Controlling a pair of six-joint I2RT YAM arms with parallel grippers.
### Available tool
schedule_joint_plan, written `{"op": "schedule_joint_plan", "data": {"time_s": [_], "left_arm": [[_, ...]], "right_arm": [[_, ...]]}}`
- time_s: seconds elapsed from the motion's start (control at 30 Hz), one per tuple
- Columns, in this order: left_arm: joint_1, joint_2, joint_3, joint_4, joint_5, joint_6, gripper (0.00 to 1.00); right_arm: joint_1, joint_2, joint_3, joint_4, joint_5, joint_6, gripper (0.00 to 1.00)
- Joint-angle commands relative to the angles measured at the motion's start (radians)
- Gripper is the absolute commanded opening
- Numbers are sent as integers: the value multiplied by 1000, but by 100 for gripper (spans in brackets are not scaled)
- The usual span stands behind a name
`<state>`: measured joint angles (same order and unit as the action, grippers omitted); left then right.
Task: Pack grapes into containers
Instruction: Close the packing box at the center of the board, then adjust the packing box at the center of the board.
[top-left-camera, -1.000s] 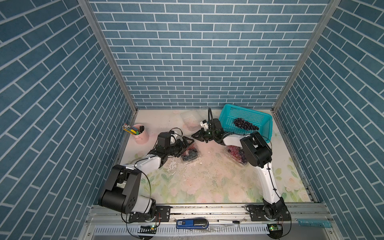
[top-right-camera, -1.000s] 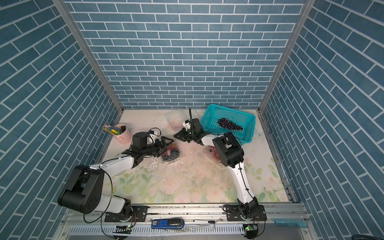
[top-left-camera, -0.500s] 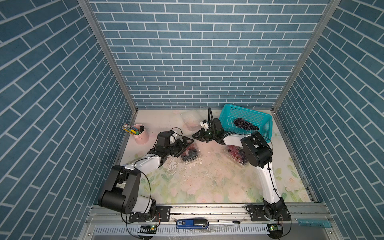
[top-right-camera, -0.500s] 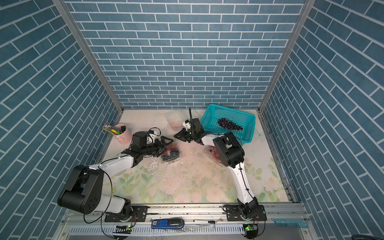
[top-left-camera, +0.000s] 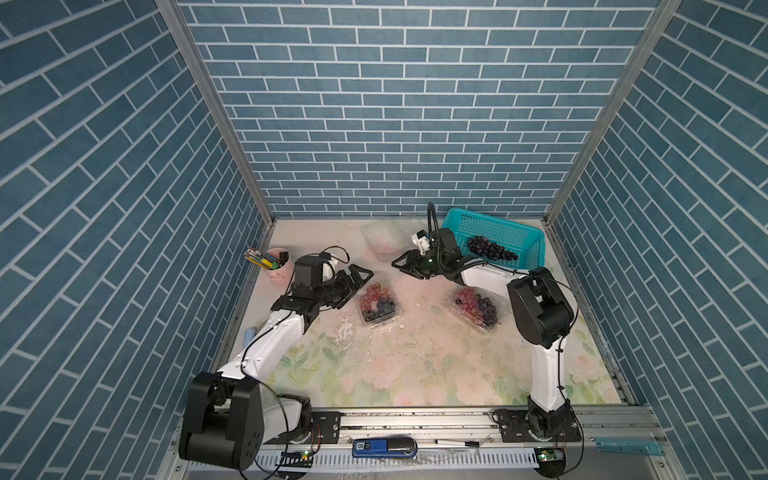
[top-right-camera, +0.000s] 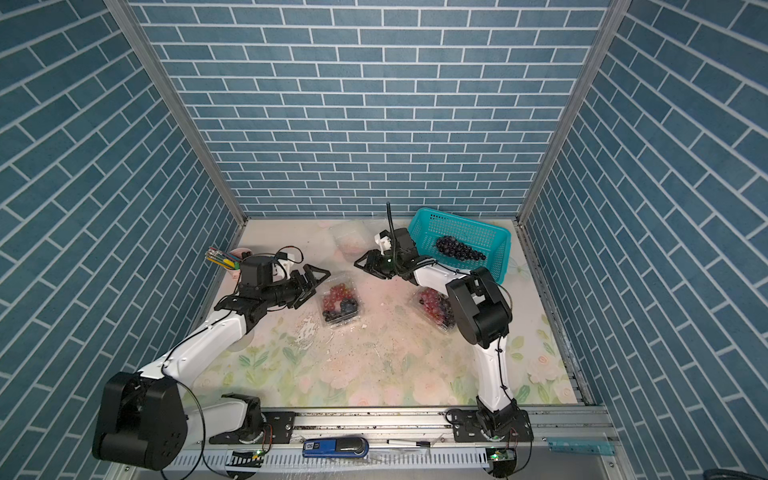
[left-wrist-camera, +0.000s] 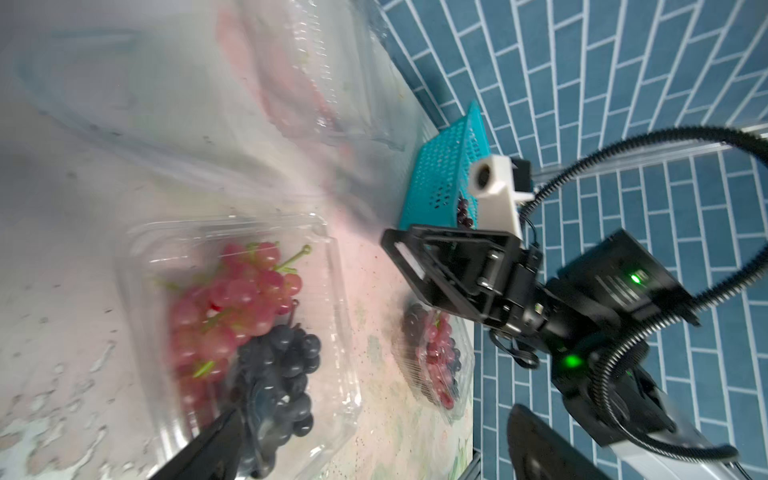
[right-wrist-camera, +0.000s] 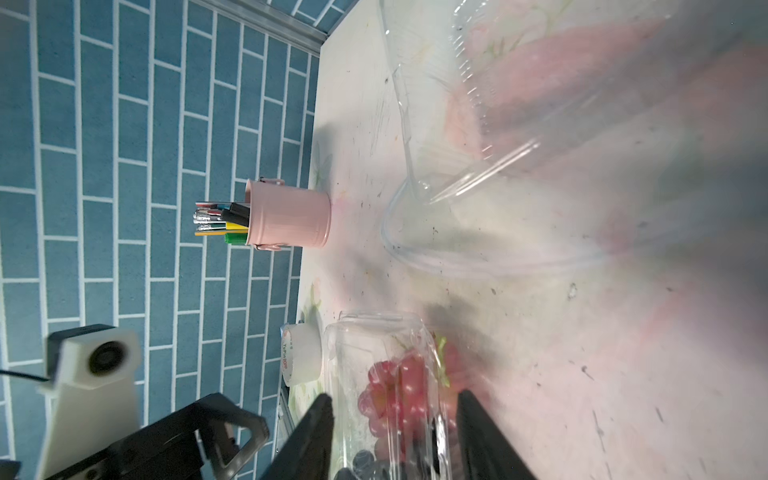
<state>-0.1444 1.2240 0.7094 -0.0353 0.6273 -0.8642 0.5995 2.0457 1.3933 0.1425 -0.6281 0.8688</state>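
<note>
Grapes (top-left-camera: 372, 297): none in either claw. Right gripper (top-left-camera: 402, 268): jaws partly apart, holding nothing, low over the table between far container (top-left-camera: 380, 243) and left container (top-left-camera: 387, 323). Left gripper (top-left-camera: 360, 284): spread wide, empty, just left of the left container. Left container holds red and dark berries; right container (top-left-camera: 487, 328), beside the right arm, likewise. Lids: cannot tell whether latched. Far container looks empty, lid open. One dark bunch (top-left-camera: 492, 248) lies in the teal basket (top-left-camera: 498, 228), far right. Judgement: two of three packed; left to do, that bunch into the far container.
</note>
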Motion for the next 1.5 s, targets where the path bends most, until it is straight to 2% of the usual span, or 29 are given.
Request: {"op": "schedule_joint_plan", "data": {"time_s": [0.0,0.23,0.4,0.47,0.8,0.97,1.03,1.1,1.23,1.33,1.47], "left_arm": [[48,-3,-68,-43,-5,-13,99],[50,144,-66,127,44,-87,100],[27,247,17,172,47,-91,100],[12,297,54,203,54,-104,100],[-70,515,295,221,46,-111,100],[-76,619,456,136,70,-79,100],[-62,610,509,4,41,-8,100],[-34,565,520,-82,20,41,99],[34,440,428,-120,18,36,100],[39,304,289,-71,25,-33,100],[24,123,55,60,30,-198,100]], "right_arm": [[1,-57,-63,-49,49,-74,58],[28,-137,-182,-53,72,-108,79],[52,-185,-272,-2,79,-82,85],[52,-203,-321,58,72,-41,92],[80,-261,-439,183,79,49,94],[109,-284,-450,200,88,81,95],[103,-312,-447,122,117,54,96],[85,-358,-418,-43,196,-35,96],[46,-404,-312,-305,332,-204,99],[28,-373,-205,-413,402,-314,98],[6,-250,-44,-445,341,-393,99]]}}
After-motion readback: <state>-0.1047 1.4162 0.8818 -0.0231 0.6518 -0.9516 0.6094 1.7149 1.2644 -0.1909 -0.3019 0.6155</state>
